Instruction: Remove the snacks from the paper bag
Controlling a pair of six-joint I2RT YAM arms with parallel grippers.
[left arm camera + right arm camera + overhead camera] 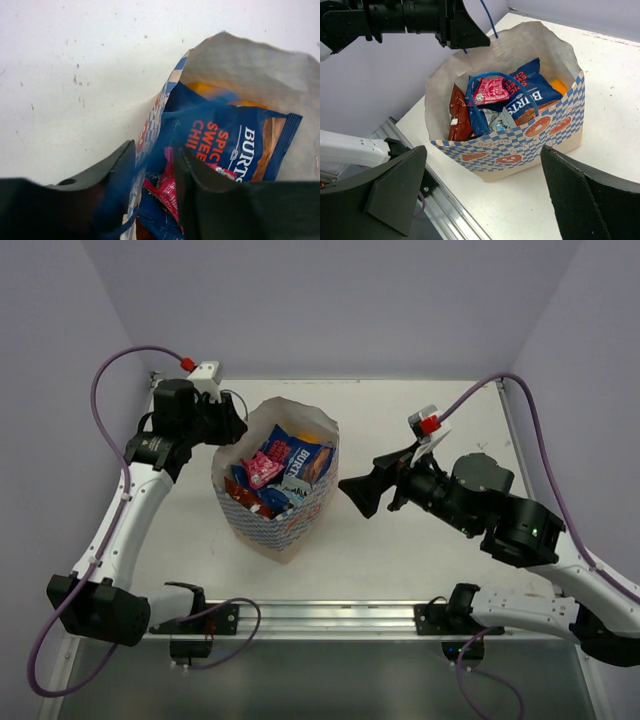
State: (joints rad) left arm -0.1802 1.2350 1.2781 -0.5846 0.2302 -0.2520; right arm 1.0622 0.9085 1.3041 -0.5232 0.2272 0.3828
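Directly ahead of the wide-open right gripper (pixel 357 490), the upright paper bag (pixel 520 145) holds heaped snacks (pixel 522 92): blue, red, pink. The left gripper (pixel 155 152), narrowly parted, straddles its far rim.

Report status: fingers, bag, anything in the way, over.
Left gripper part open, fingers astride paper bag rim; right gripper wide open, clear of it. Snacks inside bag. Blue cord handle arches over them.
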